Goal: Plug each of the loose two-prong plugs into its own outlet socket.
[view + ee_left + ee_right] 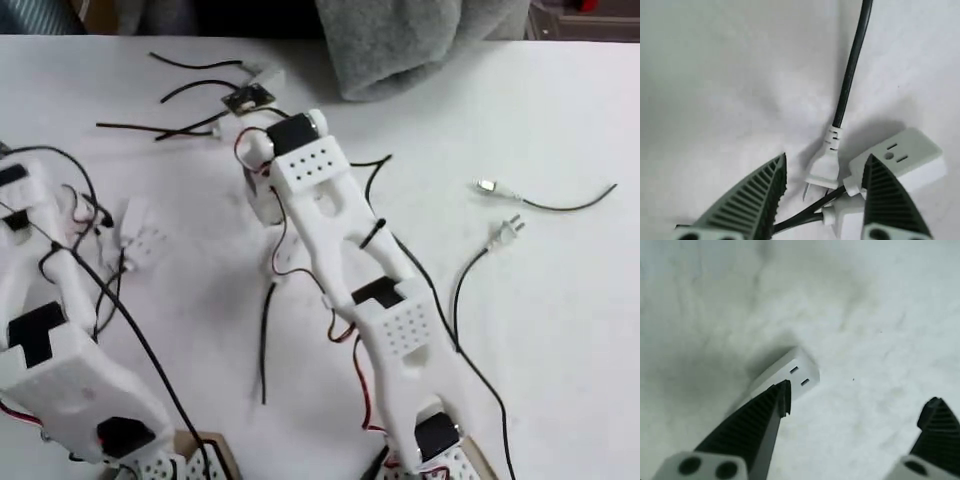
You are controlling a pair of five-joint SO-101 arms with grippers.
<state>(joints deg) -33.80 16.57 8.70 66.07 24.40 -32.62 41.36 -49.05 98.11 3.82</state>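
My left gripper (826, 159) is open just above the table. A white two-prong plug (824, 165) on a black cable (852, 60) lies between its fingers, prongs toward the wrist. A white outlet socket (905, 155) lies right beside one finger. My right gripper (860, 394) is also open over the bare table, and a white outlet socket (795, 372) with two slots lies by one fingertip (782, 392). In the high view two more loose plugs (510, 228) (487, 186) on black cables lie at the right of the table.
The right arm (340, 230) stretches toward the table's middle and the left arm (60, 330) stands at the left edge. Black cables and a white block (262, 76) lie at the back. A grey cloth (400, 40) hangs over the far edge.
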